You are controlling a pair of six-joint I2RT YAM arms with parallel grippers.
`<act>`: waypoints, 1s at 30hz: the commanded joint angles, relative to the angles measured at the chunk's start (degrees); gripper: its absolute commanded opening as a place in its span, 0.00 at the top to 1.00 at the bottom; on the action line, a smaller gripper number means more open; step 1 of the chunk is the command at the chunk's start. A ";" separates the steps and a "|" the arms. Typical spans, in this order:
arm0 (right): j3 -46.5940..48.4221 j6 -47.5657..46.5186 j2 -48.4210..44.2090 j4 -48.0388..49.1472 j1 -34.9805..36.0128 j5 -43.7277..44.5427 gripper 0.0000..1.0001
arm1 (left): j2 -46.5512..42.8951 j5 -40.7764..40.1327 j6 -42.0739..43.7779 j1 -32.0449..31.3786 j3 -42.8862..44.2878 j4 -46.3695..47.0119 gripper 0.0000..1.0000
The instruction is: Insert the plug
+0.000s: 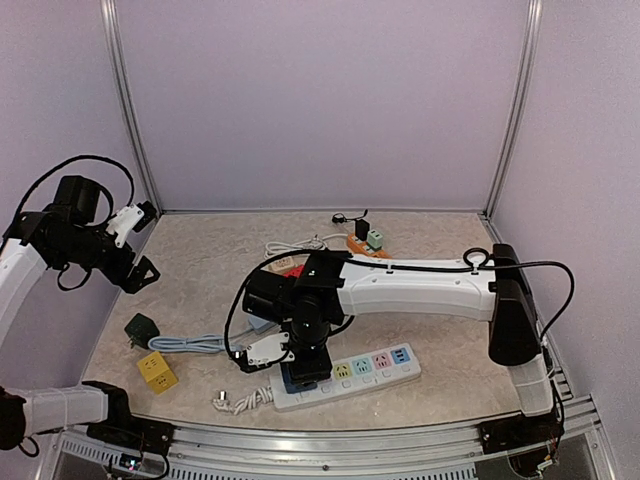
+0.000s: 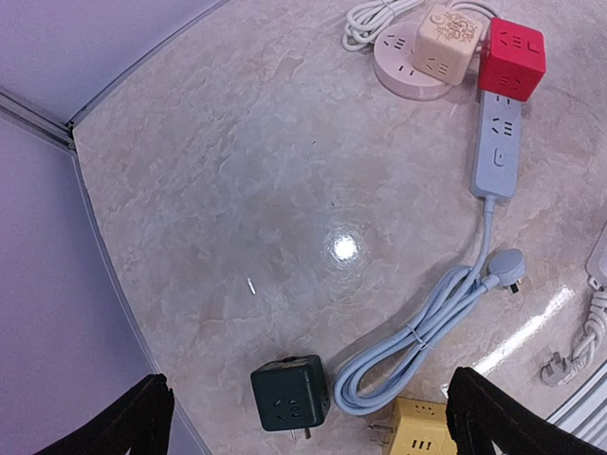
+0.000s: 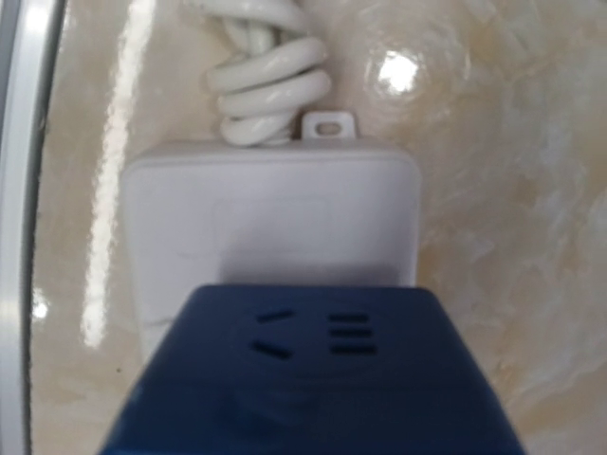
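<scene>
My right gripper (image 1: 308, 362) is shut on a dark blue cube plug (image 1: 304, 374) and holds it down on the left end of the white power strip (image 1: 380, 368). In the right wrist view the blue cube (image 3: 313, 379) fills the bottom and covers the strip's end (image 3: 275, 218); my fingers and the cube's prongs are hidden. My left gripper (image 1: 148, 242) is raised at the far left, wide open and empty. Its black fingers (image 2: 142, 417) frame a dark green cube plug (image 2: 290, 393) lying on the table well below.
A yellow cube (image 2: 417, 427), a coiled grey cable (image 2: 427, 322), a grey strip (image 2: 498, 142), a red cube (image 2: 512, 57), a beige cube (image 2: 450, 38) and a round socket (image 2: 403, 71) lie on the left half. Small green and orange parts (image 1: 370, 240) sit at the back. The strip's white cord (image 3: 270, 85) is coiled by the front rail.
</scene>
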 commanded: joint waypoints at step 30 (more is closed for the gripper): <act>-5.52 7.63 -0.82 9.64 -5.92 -9.69 1.00 | -0.78 1.33 0.54 0.64 0.45 -0.38 0.01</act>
